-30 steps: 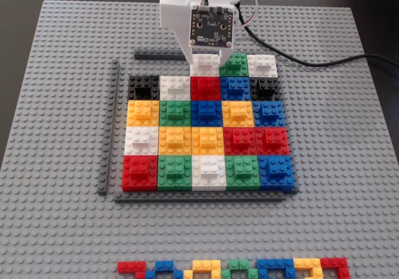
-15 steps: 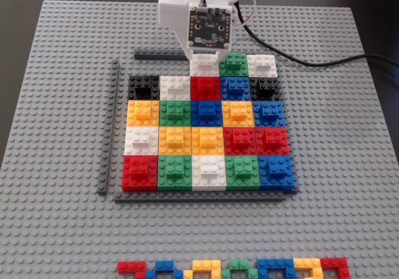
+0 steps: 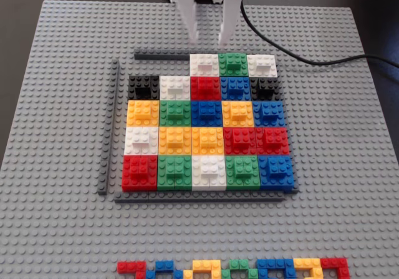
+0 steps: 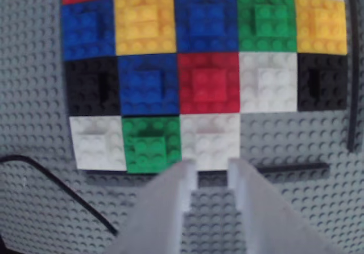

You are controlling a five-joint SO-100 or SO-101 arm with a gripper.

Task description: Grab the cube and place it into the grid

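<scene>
The white plastic claw (image 3: 209, 42) hangs at twelve o'clock in the fixed view, just past the top edge of the big square patchwork grid of red, yellow, green, blue, white and black Lego blocks (image 3: 206, 129). Its two fingers are a little way apart and there is nothing between them.

The white square studded Lego cube with a small raised brick on top (image 3: 204, 64) sits in the top row of the grid, right under the claw. In the wrist view the cube (image 4: 209, 139) lies just ahead of the fingertips (image 4: 186, 171), at twelve o'clock from them. A green block (image 4: 151, 143) touches its side at nine o'clock, and a red block (image 4: 209, 83) touches it at twelve o'clock. At three o'clock from the cube there is bare grey studded baseplate (image 4: 284, 146). A thin dark grey strip (image 4: 290, 167) lies on the baseplate close to the claw.

I think the cube is already in the grid, so the job looks nearly done. Things could still go wrong. If the claw drops down, a finger could bump the cube or the green block and knock them loose. The black cable (image 3: 299, 57) lies near the arm and could get caught on it.
</scene>
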